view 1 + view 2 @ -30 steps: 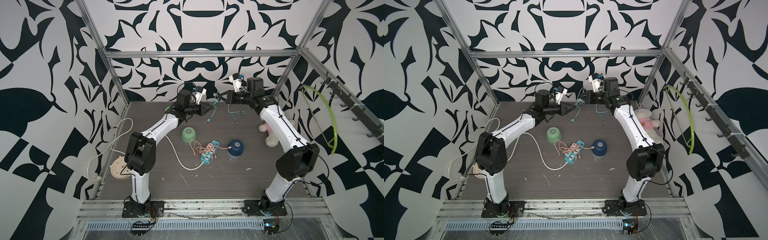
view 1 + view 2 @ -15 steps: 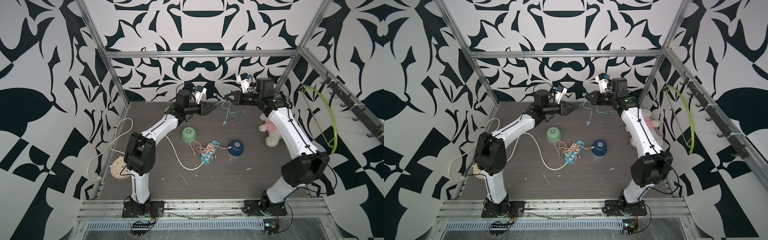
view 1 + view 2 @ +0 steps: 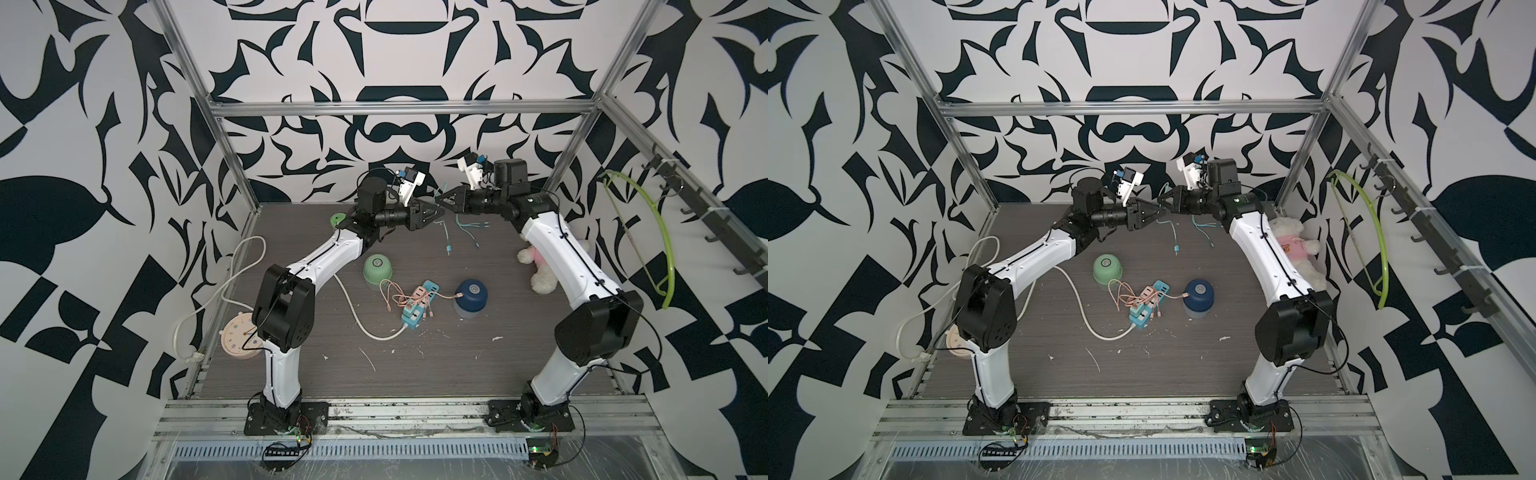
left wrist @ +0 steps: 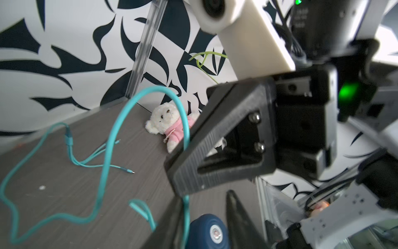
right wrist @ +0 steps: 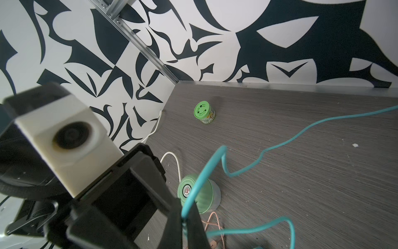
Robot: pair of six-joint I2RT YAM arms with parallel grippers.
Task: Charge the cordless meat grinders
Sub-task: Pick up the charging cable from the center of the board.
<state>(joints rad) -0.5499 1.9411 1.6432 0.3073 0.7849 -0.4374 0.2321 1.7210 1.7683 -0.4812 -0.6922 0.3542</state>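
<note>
Cordless meat grinders stand upright mid-table (image 3: 498, 374) in both top views. The mint green grinder (image 3: 377, 269) is on the left arm's side and the dark blue grinder (image 3: 471, 293) on the right arm's, with a blue power strip (image 3: 417, 305) between them. A pink lead (image 3: 444, 296) from the strip reaches the dark blue grinder's side and looks plugged in. None reaches the mint green grinder, so that one probably remains to be charged.

Both tools hover high over the back of the table, tip to tip, well apart from either grinder. The right tool (image 3: 437, 202) is clamped on a teal cable (image 3: 447, 235), whose strands hang down to the table below. The left tool (image 3: 441, 210) has its jaws narrowly apart. The cable runs down between them along one finger and is not pinched, as far as I can tell.

For the coming move, the mint green grinder lies forward of and below the tools, toward the arm bases. It is nearer the left arm, beside its forearm. The cable's loose plug ends lie on the table behind it.

Only the left wrist view shows the gap in the left jaws, with the dark blue grinder (image 4: 206, 230) visible through it. Only the right wrist view shows the pinch on the teal cable (image 5: 221, 148), with the mint green grinder (image 5: 198, 191) just beyond. The strip and its leads show whole only in the top views.
</note>
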